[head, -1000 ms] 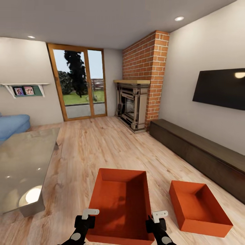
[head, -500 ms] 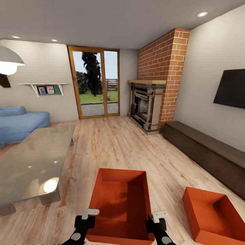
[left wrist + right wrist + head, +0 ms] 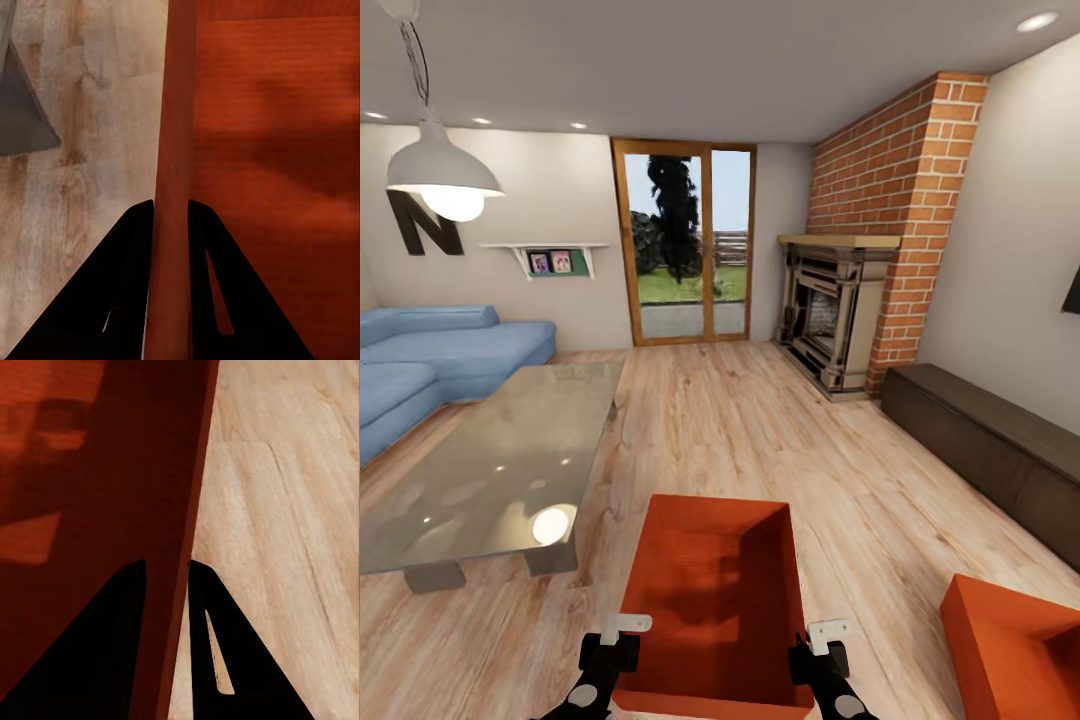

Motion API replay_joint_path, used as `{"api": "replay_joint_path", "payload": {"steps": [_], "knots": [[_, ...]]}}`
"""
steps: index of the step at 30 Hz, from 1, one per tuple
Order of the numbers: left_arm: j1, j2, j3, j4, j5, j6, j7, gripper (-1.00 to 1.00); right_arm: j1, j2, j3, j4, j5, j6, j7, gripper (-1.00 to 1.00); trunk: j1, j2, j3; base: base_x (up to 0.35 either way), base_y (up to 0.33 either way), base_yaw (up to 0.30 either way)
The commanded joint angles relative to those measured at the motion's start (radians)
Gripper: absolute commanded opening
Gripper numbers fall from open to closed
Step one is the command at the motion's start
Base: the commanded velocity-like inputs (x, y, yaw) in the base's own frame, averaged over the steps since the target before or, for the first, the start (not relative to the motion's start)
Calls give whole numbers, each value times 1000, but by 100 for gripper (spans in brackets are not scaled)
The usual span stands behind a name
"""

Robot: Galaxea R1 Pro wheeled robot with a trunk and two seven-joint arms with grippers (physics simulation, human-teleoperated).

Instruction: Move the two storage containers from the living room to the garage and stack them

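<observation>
Light wood planks run under everything, and nearest the camera the left gripper [image 3: 622,640] and right gripper [image 3: 822,645] each have their jaws closed thin on one side wall of the held container [image 3: 715,590], which hangs between them. Off beyond the right gripper, the second container [image 3: 1015,655] sits on the floor [image 3: 760,430]. Farther out, the glass coffee table [image 3: 500,470] stands on the left gripper's side; swinging toward it could knock the box and slip those thin-wall pinches.

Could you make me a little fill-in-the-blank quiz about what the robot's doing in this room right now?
1. Both hands, left and right, grip the walls of an orange-red ____.
2. The second box sits on the ____ floor.
3. The fireplace stands against a ____ chimney.
4. The sofa is ____.

Answers: box; wood; brick; blue
</observation>
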Motion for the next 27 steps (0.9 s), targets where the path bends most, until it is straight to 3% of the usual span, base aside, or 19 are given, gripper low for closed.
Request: {"api": "replay_joint_path", "payload": {"steps": [1, 18, 27], "knots": [[-1, -6, 11, 0, -4, 1, 6, -100, -1, 0, -15, -1, 10, 0, -10, -100, 0, -1, -1, 0, 0, 267], [-1, -5, 11, 0, -4, 0, 7, -100, -1, 0, -15, -1, 10, 0, -10, -100, 0, -1, -1, -12, 0, 267], [-1, -5, 11, 0, -4, 0, 6, -100, -1, 0, -15, -1, 10, 0, -10, -100, 0, -1, -1, -282, 0, 267]]}}
